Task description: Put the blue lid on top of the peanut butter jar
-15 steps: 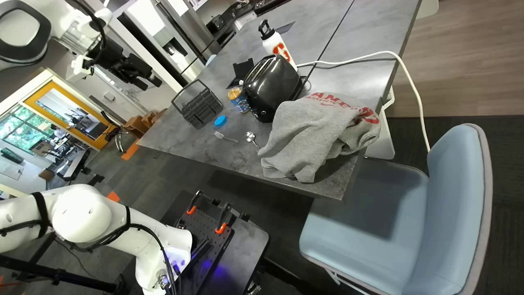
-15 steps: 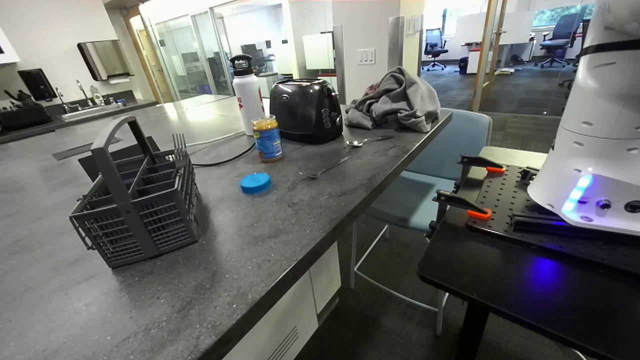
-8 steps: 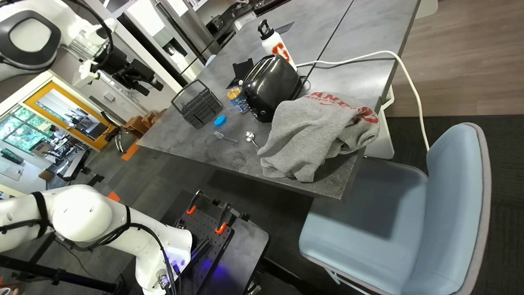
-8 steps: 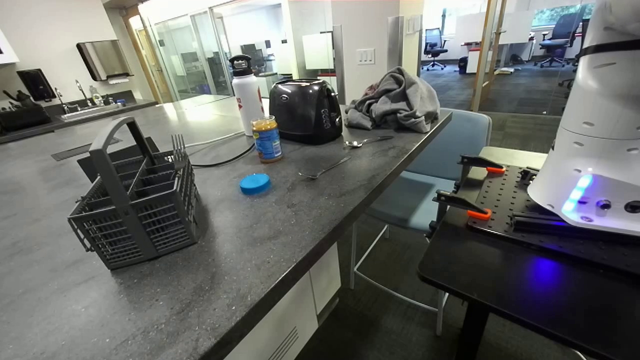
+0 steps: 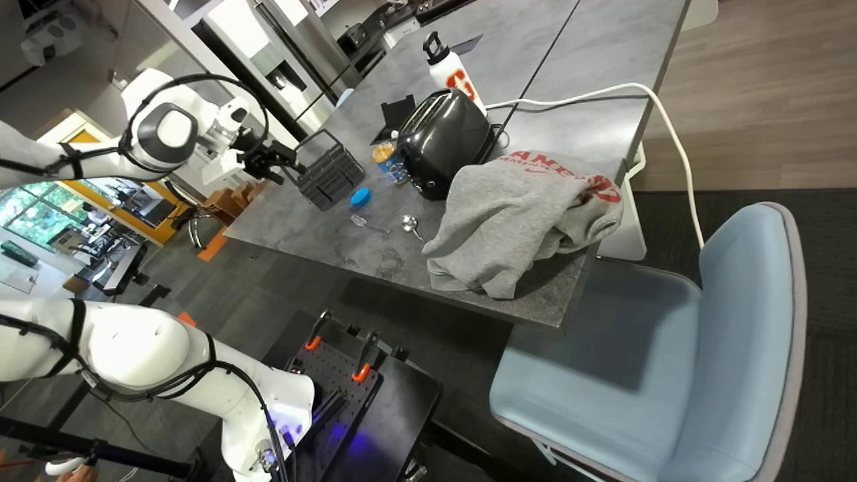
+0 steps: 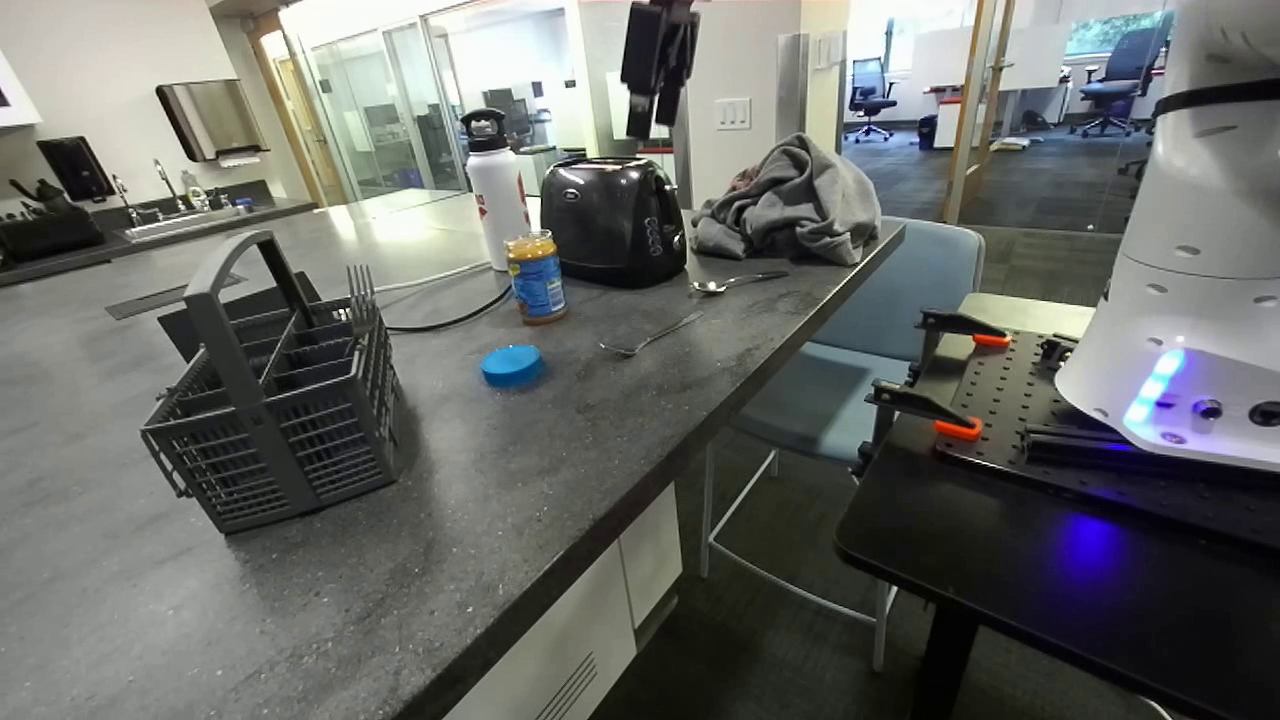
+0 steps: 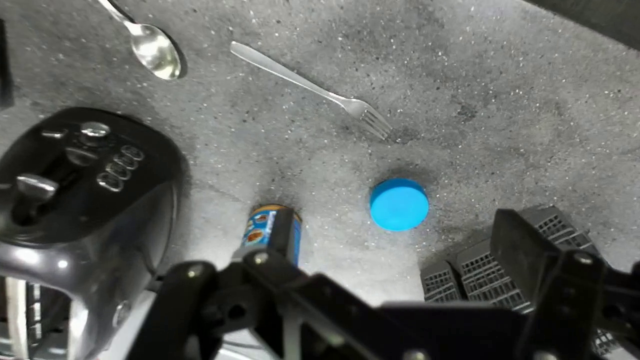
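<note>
The bright blue lid lies flat on the grey table in both exterior views (image 5: pixel 360 197) (image 6: pixel 511 366) and in the wrist view (image 7: pixel 399 205). The peanut butter jar, with a blue label, stands upright and uncapped beside the toaster in both exterior views (image 5: pixel 390 163) (image 6: pixel 537 278). In the wrist view the jar (image 7: pixel 256 227) is partly hidden behind one finger. My gripper is open and empty, high above the table, in both exterior views (image 5: pixel 288 173) (image 6: pixel 652 122). In the wrist view the gripper (image 7: pixel 395 215) has its fingers wide apart, with the lid showing between them.
A dark grey mesh basket (image 6: pixel 300 440) stands near the lid, under one finger in the wrist view. A black toaster (image 6: pixel 612 222), a white bottle (image 6: pixel 496 205), a fork (image 6: pixel 650 335), a spoon (image 6: pixel 738 283) and a grey sweatshirt (image 5: pixel 522 221) are on the table.
My arm has moved down and toward the table, bringing the gripper near the basket in an exterior view and into view from the top in an exterior view. Lid and jar have not moved.
</note>
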Robot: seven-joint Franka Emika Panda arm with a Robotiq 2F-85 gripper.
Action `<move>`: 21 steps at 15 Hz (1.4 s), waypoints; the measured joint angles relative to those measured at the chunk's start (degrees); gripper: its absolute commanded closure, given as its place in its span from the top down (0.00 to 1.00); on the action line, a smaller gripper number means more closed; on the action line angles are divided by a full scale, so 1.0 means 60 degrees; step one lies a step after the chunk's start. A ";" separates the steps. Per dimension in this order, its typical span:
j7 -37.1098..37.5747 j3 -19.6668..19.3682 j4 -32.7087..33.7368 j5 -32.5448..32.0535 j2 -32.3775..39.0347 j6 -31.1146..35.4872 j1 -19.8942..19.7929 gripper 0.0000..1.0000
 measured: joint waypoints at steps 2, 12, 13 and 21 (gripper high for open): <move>0.0562 0.0405 0.0017 -0.0276 0.1205 0.1092 0.0018 1.00; 0.1361 0.0716 0.0405 -0.0940 0.2789 0.2160 -0.0069 1.00; 0.1499 0.0715 0.0412 -0.0949 0.2936 0.2501 -0.0068 1.00; 0.5142 0.0051 0.1339 -0.4297 0.5113 0.4892 0.0131 1.00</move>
